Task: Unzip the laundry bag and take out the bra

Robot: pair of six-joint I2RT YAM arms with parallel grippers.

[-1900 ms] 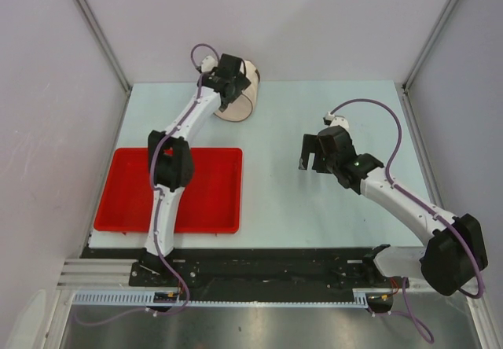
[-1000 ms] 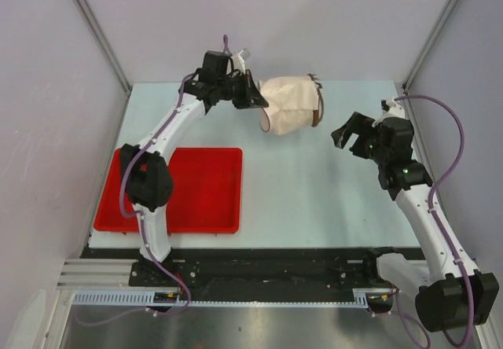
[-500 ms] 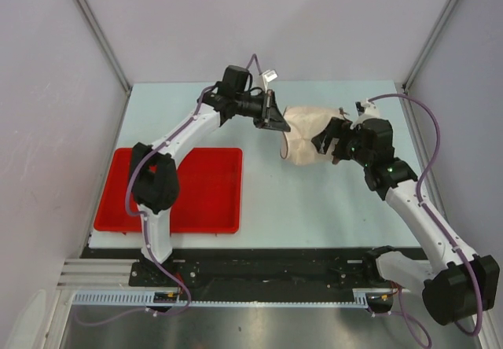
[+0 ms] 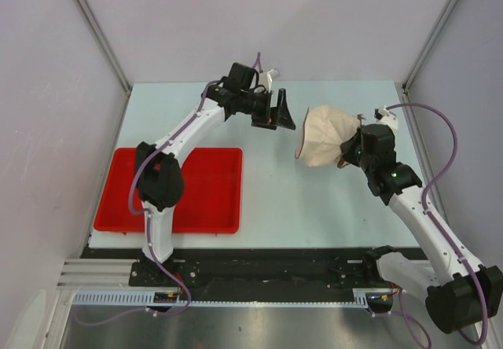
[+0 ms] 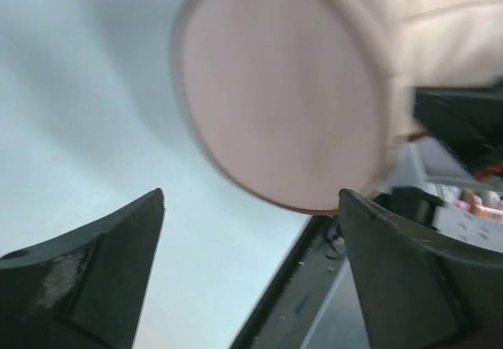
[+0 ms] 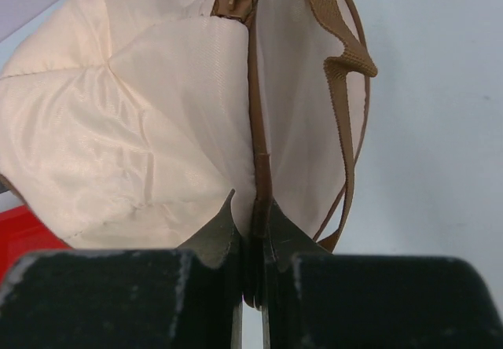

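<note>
The laundry bag (image 4: 321, 137), a cream-white cloth drum with a brown rim, hangs off the table at the right gripper (image 4: 344, 149). In the right wrist view the right gripper (image 6: 253, 207) is shut on the bag's brown rim seam, with the bag (image 6: 134, 129) bulging to the left and a brown strap loop (image 6: 346, 66) to the right. The left gripper (image 4: 281, 113) stands open just left of the bag, not touching it. In the left wrist view the bag's round end face (image 5: 283, 90) fills the space above the open left gripper (image 5: 251, 200). The bra is hidden.
A flat red tray (image 4: 212, 207) lies at the near left of the pale table (image 4: 314, 207), under the left arm. Grey walls close in the back and both sides. A black rail runs along the near edge.
The left gripper has opened and let go of the bag. The right gripper has closed on the bag's brown rim and carried it to the right.
</note>
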